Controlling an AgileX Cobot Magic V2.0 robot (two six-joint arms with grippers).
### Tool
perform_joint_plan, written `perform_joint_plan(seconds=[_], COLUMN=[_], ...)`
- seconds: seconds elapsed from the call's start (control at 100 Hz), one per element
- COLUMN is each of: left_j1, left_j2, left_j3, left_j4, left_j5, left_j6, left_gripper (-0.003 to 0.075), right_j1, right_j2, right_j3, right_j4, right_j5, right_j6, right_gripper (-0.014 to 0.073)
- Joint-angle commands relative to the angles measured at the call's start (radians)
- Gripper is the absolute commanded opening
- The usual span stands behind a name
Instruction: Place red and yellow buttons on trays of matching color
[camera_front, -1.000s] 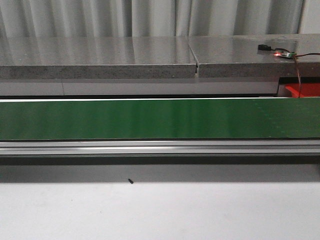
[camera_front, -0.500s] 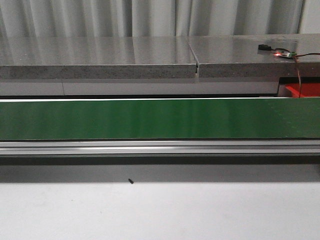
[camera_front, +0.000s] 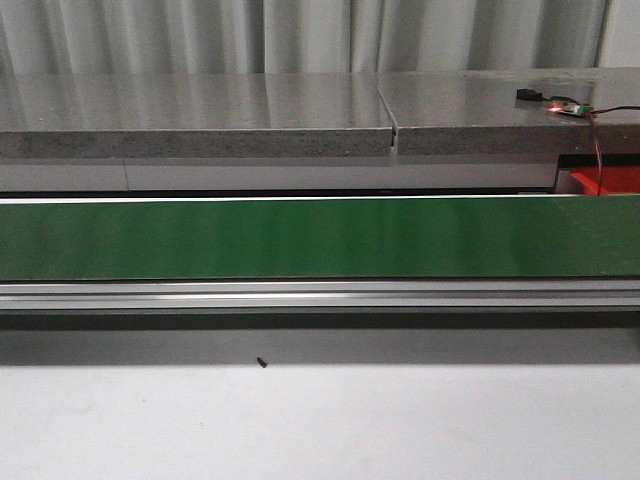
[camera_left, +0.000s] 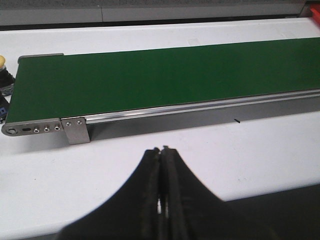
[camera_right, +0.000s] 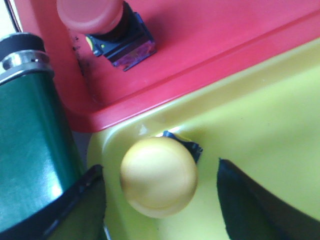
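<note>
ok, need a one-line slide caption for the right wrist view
Right gripper open around yellow button in yellow tray; red button sits in red tray.

Left gripper (camera_left: 161, 172): dark fingers pressed flat together, only a thin seam between them, nothing held
Left gripper pose: hanging above the white table, on the near side of the green belt, touching neither
Right gripper (camera_right: 160, 200): dark fingers spread wide apart
Right fingers (camera_right: 250, 200): one on each side of the yellow button, apart from it on both sides
Front view: neither arm nor gripper in sight
</note>
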Motion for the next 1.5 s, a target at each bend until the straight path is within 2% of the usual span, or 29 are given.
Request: perform_joint_plan(seconds=[0.0,0.3,0.42,0.51,0.68,0.78,1.14,1.49], left_j1=[-0.009,-0.009,-0.009,-0.009,-0.009,-0.009,-0.009,-0.009], left_j2=[0.015,0.015,0.015,0.015,0.015,0.015,0.015,0.015], left_j3=[-0.022,-0.022,-0.022,-0.022,-0.022,-0.022,-0.022,-0.022], left_j4=[-0.011,-0.011,-0.011,-0.011,-0.011,-0.011,-0.011,-0.011], left_j5=[-0.07,-0.07,-0.07,-0.07,-0.07,-0.07,-0.07,-0.099], left_j6=[-0.007,-0.007,-0.007,-0.007,-0.007,-0.007,-0.007,-0.007], left_gripper=[-0.0018,-0.0018,-0.0018,-0.0018,-0.0018,-0.0018,-0.0018,-0.0018], right_j1=[-0.007,0.001,0.03,0.064,0.141,0.19,0.387,0.401], right_j2=[-0.038,-0.091,-0.148,-0.201,-0.302,-0.361,-0.564,-0.787], right_j3=[-0.022,-0.021,-0.021,-0.019,-0.001,0.025,0.145,0.311], right_j4=[0.015,0.014,0.005,-0.027,-0.076,-0.091,-0.135,-0.127], right_j5=[-0.017,-0.012,-0.013,-0.019,-0.021,-0.031,-0.064,-0.054], right_j6=[-0.002,-0.018,-0.024,-0.024,-0.024,-0.024,-0.024,-0.024], right_gripper=[0.05,0.0497,0.0442,0.0337,0.0045,-0.0075,-0.0062,-0.0062])
